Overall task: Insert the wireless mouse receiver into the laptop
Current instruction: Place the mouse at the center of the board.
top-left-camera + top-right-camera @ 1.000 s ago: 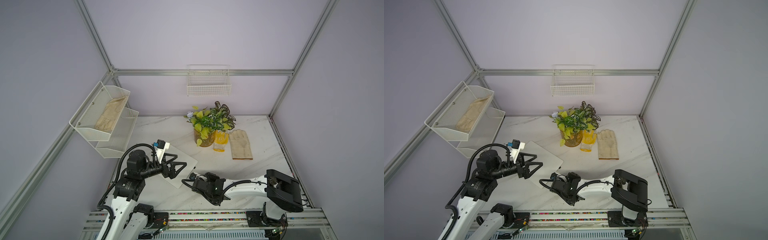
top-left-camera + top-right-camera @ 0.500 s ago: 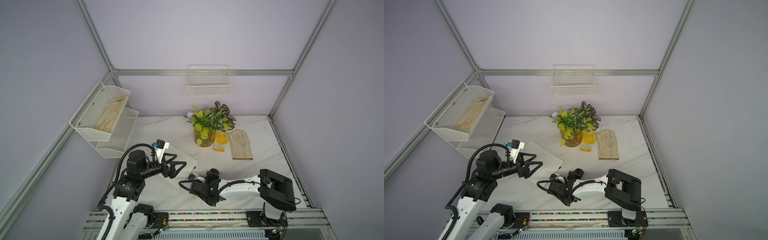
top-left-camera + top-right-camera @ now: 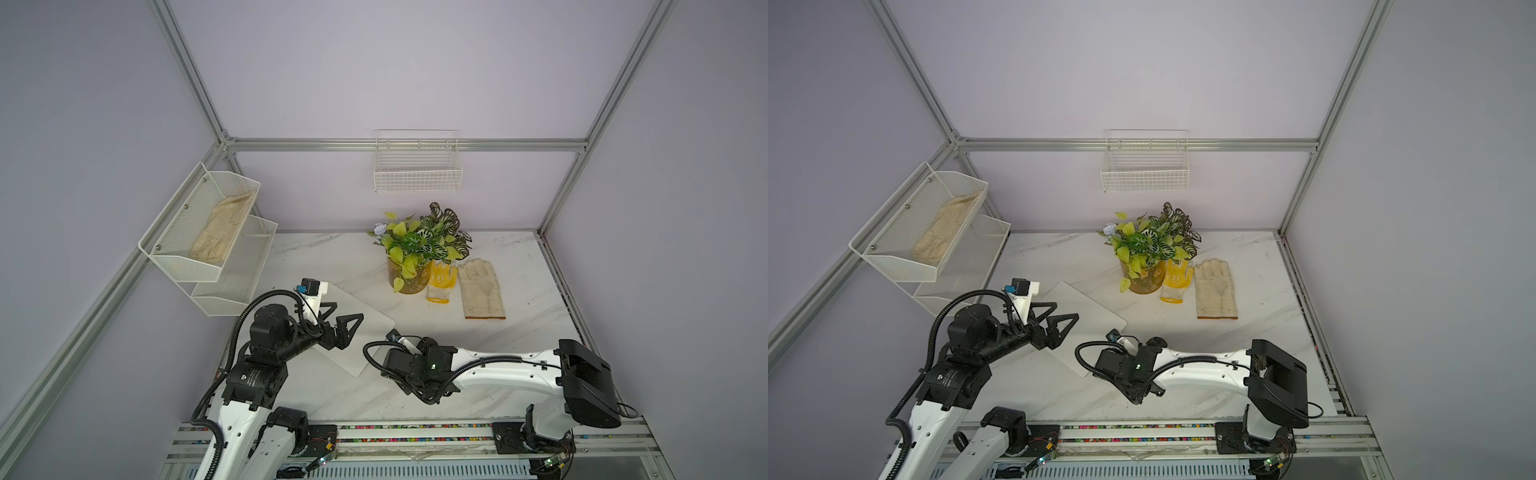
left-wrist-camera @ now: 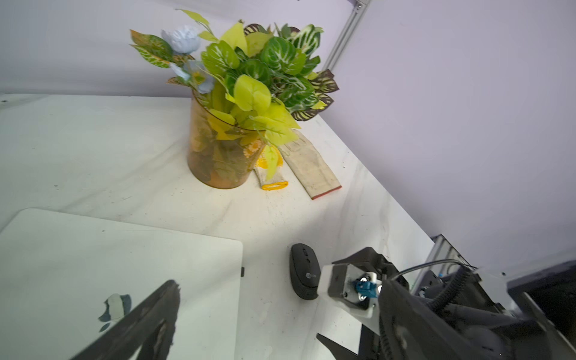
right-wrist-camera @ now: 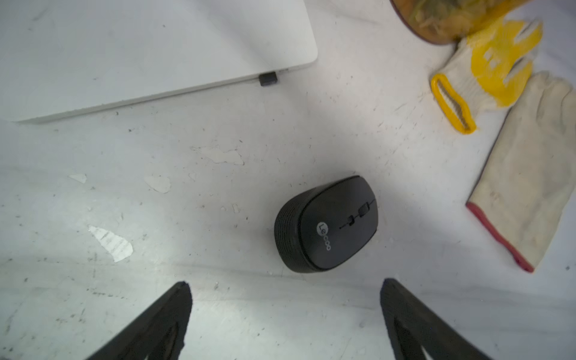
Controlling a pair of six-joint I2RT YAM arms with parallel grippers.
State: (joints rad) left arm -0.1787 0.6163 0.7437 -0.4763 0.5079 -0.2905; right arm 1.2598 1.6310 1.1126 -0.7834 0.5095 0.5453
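Right wrist view gives me what the others don't: the wireless mouse receiver (image 5: 268, 79) is seated in the side edge of the laptop (image 5: 156, 46), just short of a rounded corner, with only the black stub sticking out. Left wrist view shows it as a tiny dark nub on that same edge. In both top views the laptop is just a white slab, and I can't make out the receiver there.

The right end effector (image 5: 285, 283) has its fingers wide apart with nothing between them. It is off the laptop, out on the port side. The black mouse (image 5: 327, 224) lies on the bench (image 5: 187, 187) between it and the laptop, nearer the fingertips and touching neither. The receiver is well apart from this end effector.

The left end effector (image 3: 350, 311) is also spread open, over the laptop lid. Left wrist view puts one finger (image 4: 149, 314) beside the apple logo (image 4: 115, 308); I can't tell if it contacts the lid. The receiver is out at the lid's edge, clear of it.

The plant pot (image 4: 218, 156), yellow glove (image 5: 498, 62) and beige glove (image 5: 530, 174) sit beyond the laptop's receiver-side corner.
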